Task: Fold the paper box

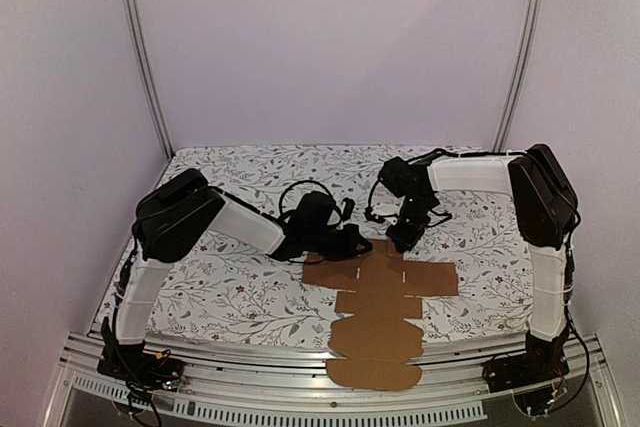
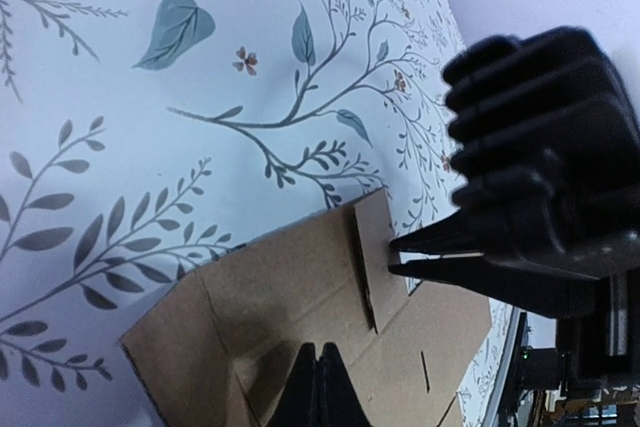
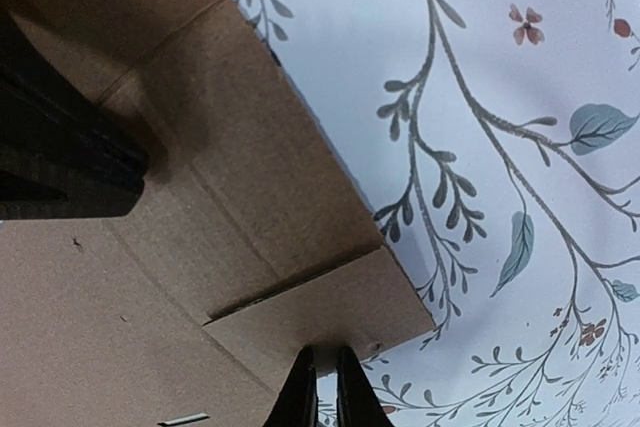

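First fold; paper box mostly flat.
L gripper together over it; R gripper near-together at flap, clamp can't tell. Nxt: you raise flap.

Paper box far edge partly hidden under right arm; cropped in wrist views.

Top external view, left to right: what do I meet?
Order: left arm's elbow → left end effector → right end effector → right arm's elbow. The paper box spans both end effectors, so it's left out.
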Action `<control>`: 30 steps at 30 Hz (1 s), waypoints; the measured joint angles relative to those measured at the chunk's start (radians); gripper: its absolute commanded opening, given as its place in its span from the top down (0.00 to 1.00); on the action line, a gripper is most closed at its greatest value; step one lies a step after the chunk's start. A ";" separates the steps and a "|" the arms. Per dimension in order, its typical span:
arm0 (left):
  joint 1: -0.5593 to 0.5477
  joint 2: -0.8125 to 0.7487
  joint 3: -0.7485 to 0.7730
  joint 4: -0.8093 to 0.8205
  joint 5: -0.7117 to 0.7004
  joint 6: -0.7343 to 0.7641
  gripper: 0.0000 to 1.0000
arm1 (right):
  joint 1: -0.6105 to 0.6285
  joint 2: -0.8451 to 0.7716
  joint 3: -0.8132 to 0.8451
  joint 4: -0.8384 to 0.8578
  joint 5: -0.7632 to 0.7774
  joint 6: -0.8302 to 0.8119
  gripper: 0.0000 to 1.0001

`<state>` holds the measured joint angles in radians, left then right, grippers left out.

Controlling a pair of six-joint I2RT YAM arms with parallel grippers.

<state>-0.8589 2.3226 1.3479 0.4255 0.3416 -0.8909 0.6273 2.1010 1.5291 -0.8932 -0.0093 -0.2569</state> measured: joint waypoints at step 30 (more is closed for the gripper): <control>0.007 -0.204 -0.192 -0.067 -0.092 0.055 0.62 | -0.018 0.075 0.101 -0.053 -0.124 0.101 0.94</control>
<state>-0.8516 2.1185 1.1564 0.3588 0.2493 -0.8360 0.6098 2.1761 1.6299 -0.9459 -0.1333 -0.1555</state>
